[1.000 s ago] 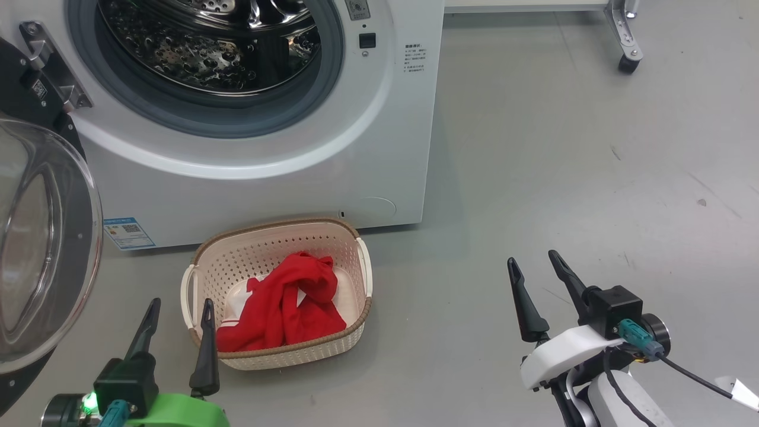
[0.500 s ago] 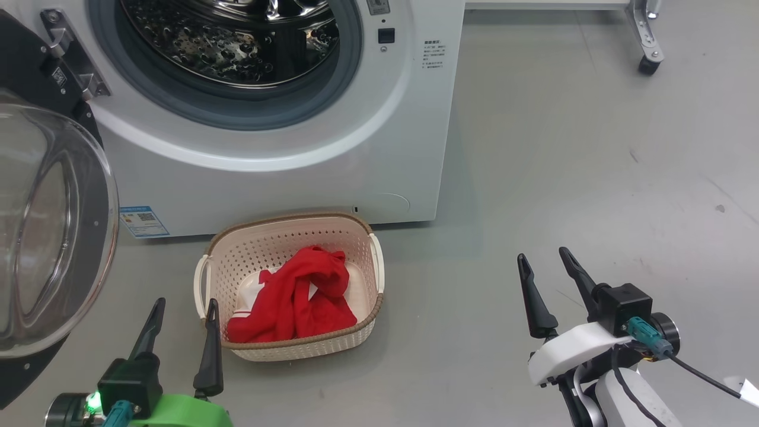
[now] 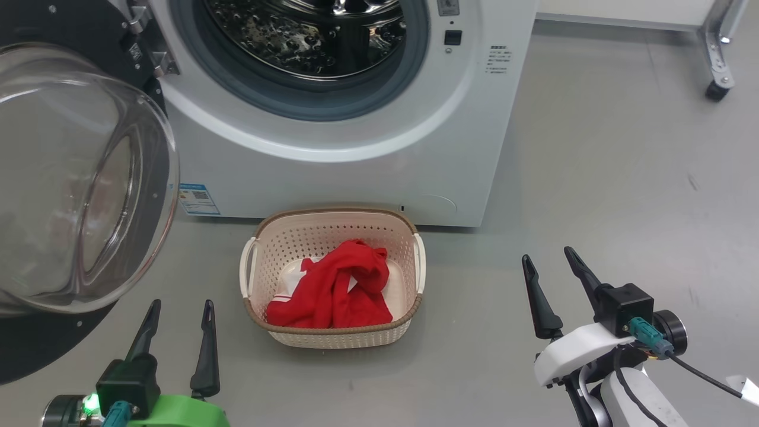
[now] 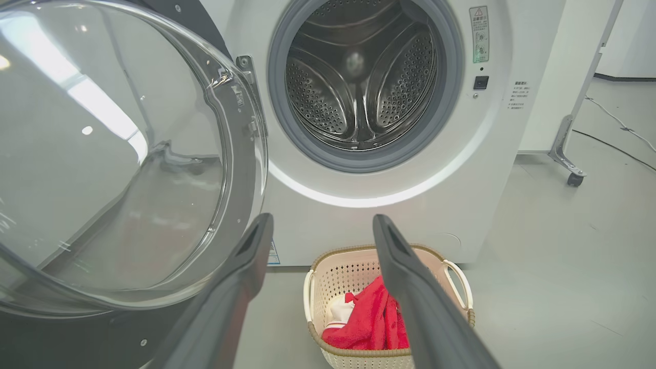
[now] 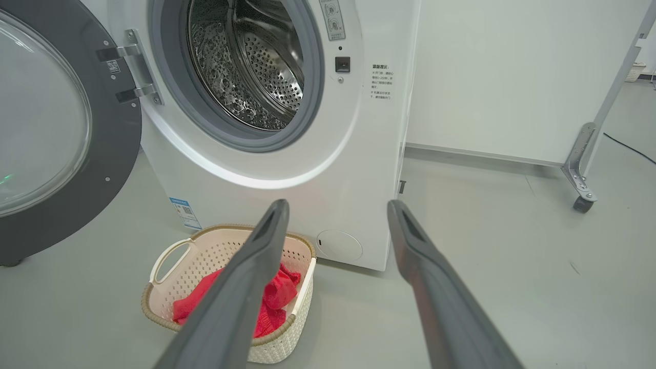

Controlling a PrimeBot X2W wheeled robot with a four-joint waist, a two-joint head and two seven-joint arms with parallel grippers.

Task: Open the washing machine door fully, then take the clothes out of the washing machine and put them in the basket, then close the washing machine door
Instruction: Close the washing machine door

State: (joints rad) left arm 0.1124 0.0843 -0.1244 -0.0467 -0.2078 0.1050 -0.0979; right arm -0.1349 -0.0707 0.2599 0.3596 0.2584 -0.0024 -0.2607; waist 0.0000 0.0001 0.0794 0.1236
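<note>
My left gripper (image 3: 181, 305) hangs low over the grey floor (image 3: 593, 190), its two fingers spread and holding nothing. My right gripper (image 3: 547, 255) is likewise parted and empty, well off to the other side.

The basket (image 3: 332, 338) sits on the floor between my grippers, nearer the left one, just ahead of it and to its right. The red clothes (image 3: 338, 290) lie bunched inside it, with a bit of white trim showing.

Past the basket stands the washing machine (image 3: 356, 172), its drum (image 3: 308, 29) open and bare steel inside. The door (image 3: 77, 178) is swung wide, ahead and to the left of my left gripper, its glass bowl bulging toward me.

A blue sticker (image 3: 198, 198) with a small square code sits low on the machine's front, ahead of my left gripper; its writing is too small to read. Right of the drum mouth there is a block of black printed text (image 3: 497, 59), also unreadable. In the left wrist view a pale label (image 4: 479, 33) above it carries a warning triangle. A small white tag (image 3: 135, 52) with a code sits by the hinge.
</note>
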